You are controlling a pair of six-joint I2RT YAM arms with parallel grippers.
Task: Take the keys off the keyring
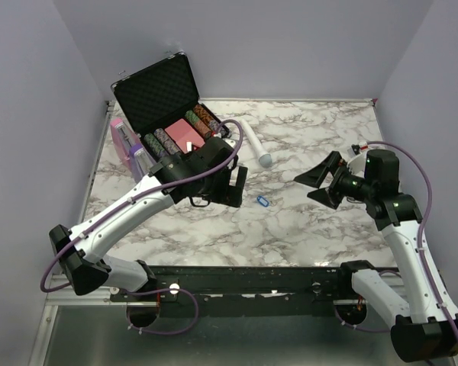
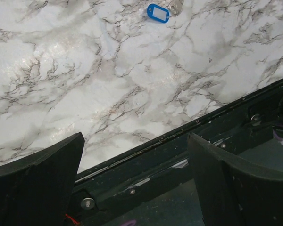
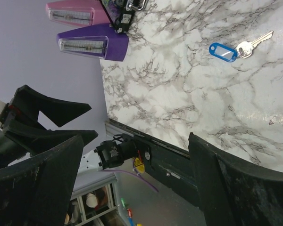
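the table (image 2: 132, 94) is smooth marble-patterned stuff with a soft sheen, the key (image 3: 254, 41) is bright bare metal, the keyring (image 3: 223, 52) is glossy blue plastic, the metronome (image 3: 92, 44) is shiny purple plastic, and my fingers (image 3: 236, 188) are matt black plastic, dusty and scuffed.

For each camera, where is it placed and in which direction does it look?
Top external: above and behind the robot, looking down on the marble table; left arm and right arm show, left pincer and right pincer open.
Left wrist: on the left arm, looking down at the table's near edge; its own fingers show.
Right wrist: on the right arm, rolled sideways, looking across the table toward the purple metronome; its own fingers show.
Shared: every view holds the blue keyring.
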